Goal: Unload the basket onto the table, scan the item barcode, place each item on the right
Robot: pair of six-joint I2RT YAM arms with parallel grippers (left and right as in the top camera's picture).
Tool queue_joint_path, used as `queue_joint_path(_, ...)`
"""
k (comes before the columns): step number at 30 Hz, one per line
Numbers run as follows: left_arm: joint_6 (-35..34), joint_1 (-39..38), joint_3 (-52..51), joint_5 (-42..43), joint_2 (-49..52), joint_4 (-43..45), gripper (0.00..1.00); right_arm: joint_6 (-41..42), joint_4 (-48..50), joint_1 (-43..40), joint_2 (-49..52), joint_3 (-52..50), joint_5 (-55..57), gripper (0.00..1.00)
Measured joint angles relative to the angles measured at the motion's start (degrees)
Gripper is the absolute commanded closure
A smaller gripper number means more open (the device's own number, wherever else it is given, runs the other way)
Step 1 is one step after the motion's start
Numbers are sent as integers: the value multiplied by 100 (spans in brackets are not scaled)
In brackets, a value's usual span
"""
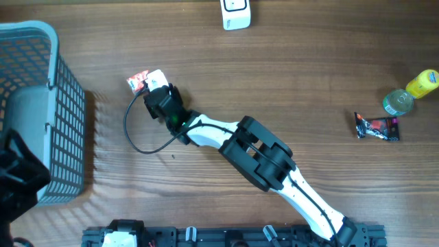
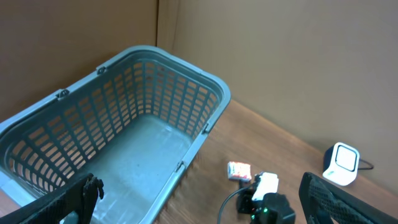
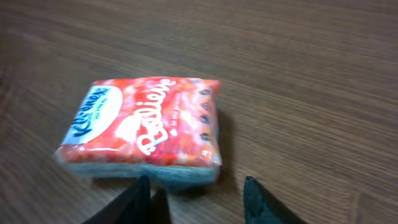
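Overhead, a small red-and-white plastic tissue pack (image 1: 138,82) is seen lying flat on the brown wooden table (image 1: 309,62). It sits just beside the grey plastic mesh basket (image 1: 68,123) and well apart from the small white box-shaped scanner (image 1: 235,14) at the far edge. The right gripper (image 3: 196,186) is set low at the pack's near end. Its black fingers (image 3: 140,199) are apart, one in front of the middle of that end and the other off its right side, and a gap shows on one side, so nothing is clamped yet. This stance is judged to have been chosen so that the pack's narrow width can be pinched.

The printed face is turned upward and no barcode can be made out. It is presumed to lie underneath, which would mean the pack has to be lifted and turned toward the scanner.

The left gripper (image 2: 202,185) is held high above the basket with its jaws spread wide and empty, probably to keep it clear of the working arm. A yellow-capped clear bottle (image 1: 411,92) and a dark snack packet (image 1: 376,127) are left untouched on the right.
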Motion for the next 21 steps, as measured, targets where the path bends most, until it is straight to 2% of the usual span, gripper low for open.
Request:
queue_joint_path(3,0,0,-208,0,2,0,0,35,-68,-26,0,2,337,68)
queue_joint_path(4,0,0,-278,0,0,0,0,37,-146,-33,0,2,579,38)
queue_joint_path(6,0,0,-446,4,0,9,0,92,-308,-48,0,37,793,16)
queue_joint_path(8,2,0,-684,76,-20,35,0,293,-616,-107,-33,109,903,0)
queue_joint_path(12,2,0,-1421,264,59,487,0,855,-1604,-546,-378,151,553,0)
queue_joint_path(16,-2,0,-2162,494,391,1469,0,1200,-2675,-1412,-876,85,94,0)
queue_joint_path(21,-4,0,-2675,1082,1552,2371,0,1300,-3840,-2343,-1915,31,-212,0)
